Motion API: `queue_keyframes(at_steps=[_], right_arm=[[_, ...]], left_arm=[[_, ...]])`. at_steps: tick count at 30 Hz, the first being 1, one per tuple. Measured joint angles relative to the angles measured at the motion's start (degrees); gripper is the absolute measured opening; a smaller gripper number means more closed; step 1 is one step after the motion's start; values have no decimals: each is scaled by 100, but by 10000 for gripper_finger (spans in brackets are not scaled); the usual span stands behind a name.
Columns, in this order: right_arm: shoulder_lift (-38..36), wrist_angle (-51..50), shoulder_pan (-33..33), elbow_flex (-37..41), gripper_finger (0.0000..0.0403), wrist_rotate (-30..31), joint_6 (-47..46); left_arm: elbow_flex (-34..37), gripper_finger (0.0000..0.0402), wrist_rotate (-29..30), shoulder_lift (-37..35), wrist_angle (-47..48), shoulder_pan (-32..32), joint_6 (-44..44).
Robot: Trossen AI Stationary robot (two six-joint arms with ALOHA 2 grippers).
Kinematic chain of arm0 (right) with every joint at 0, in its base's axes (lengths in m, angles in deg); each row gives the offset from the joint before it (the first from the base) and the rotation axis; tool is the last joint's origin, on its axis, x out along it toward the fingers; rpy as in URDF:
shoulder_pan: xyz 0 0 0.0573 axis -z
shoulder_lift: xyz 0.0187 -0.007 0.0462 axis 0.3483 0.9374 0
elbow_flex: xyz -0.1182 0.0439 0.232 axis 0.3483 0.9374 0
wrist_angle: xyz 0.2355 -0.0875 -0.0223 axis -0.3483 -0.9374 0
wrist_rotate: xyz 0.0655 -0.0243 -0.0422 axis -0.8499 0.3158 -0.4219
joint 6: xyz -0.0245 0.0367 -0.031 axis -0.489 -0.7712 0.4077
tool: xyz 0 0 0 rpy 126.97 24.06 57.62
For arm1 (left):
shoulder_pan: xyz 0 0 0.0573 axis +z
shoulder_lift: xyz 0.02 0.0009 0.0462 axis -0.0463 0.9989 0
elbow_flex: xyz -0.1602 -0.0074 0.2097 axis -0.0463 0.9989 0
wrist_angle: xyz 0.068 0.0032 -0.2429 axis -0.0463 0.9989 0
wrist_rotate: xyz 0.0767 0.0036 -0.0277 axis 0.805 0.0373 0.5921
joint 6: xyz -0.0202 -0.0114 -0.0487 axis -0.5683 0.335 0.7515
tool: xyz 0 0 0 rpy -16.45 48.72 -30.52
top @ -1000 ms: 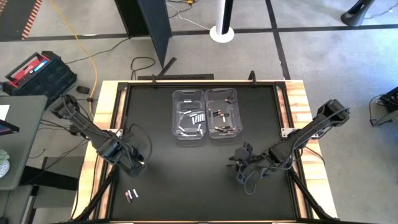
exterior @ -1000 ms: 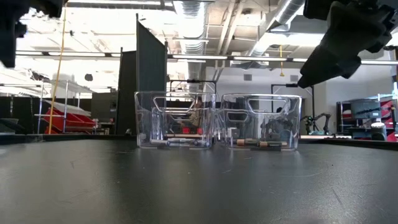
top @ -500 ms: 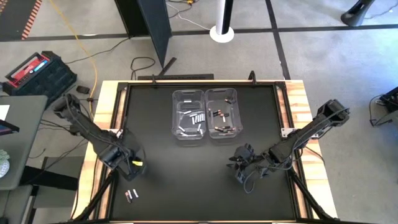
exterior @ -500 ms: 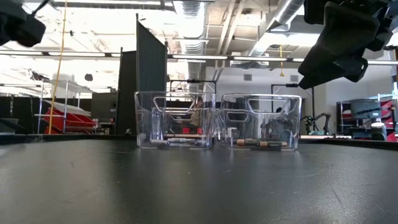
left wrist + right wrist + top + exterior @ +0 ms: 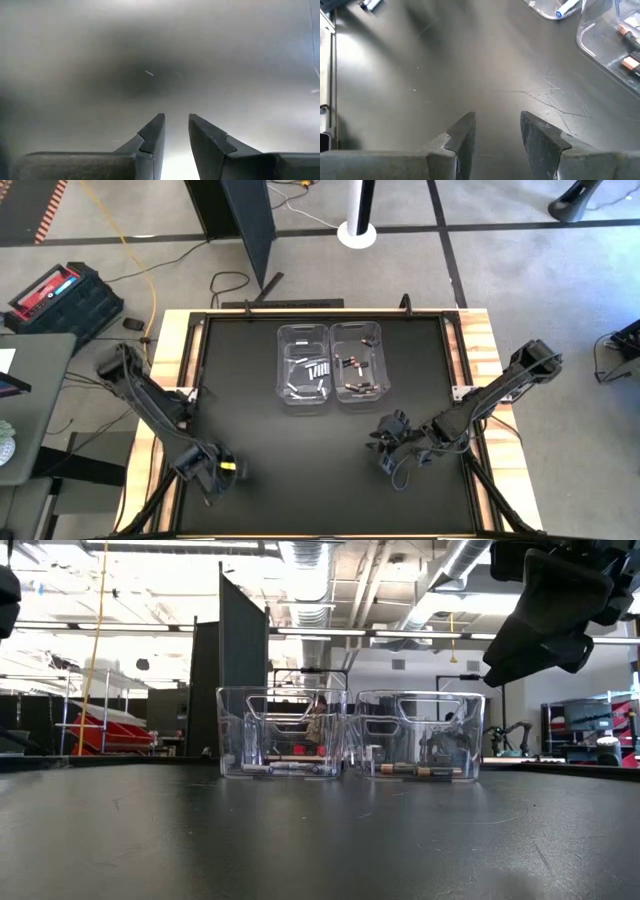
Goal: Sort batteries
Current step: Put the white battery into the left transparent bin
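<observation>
batteries, sorted [image 5: 318, 370]: most lie in my two clear bins [image 5: 330, 328] at mid-table, silvery cells in one, dark coppery cells [image 5: 357, 387] in the other.
batteries, loose: none i can see on the mat in the high view; my left gripper covers the near-left corner.
progress: nearly done, i judge; the last three cells remain.
long axes: binned cells lie flat, pointing various ways, several across the bins.
left gripper [image 5: 213, 472]: low over the near-left mat, fingers narrow, nothing visible between them.
right gripper [image 5: 392, 442]: waiting near the bins, fingers apart, empty.
</observation>
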Motion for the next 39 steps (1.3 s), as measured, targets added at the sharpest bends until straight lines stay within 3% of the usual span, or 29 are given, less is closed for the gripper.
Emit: queue_keyframes(at_steps=[6,12,16,21,23,26,35,39], right_arm=[[0,-95,-55,0,173,-58,297],[0,-235,-184,0,173,-97,333],[0,-243,-237,0,173,-99,264],[0,-241,-236,0,173,-103,-112],[0,-242,-236,0,173,-105,-290],[0,-241,-234,0,173,-108,-569],[0,-241,-234,0,173,-108,-1200],[0,-235,-234,0,173,-105,-1250]], left_arm=[[-635,78,-716,878,185,-121,-125],[-1135,77,-781,995,781,-269,-990],[-1472,77,-775,958,1351,-248,-2531],[-1722,77,-790,959,1547,-229,-5493],[-1738,77,-794,959,1546,-229,-6254],[-1735,77,-827,961,1566,-219,-6444],[-1410,77,-898,961,1439,-236,-5713],[-1316,77,-899,961,1430,-243,-6207]])
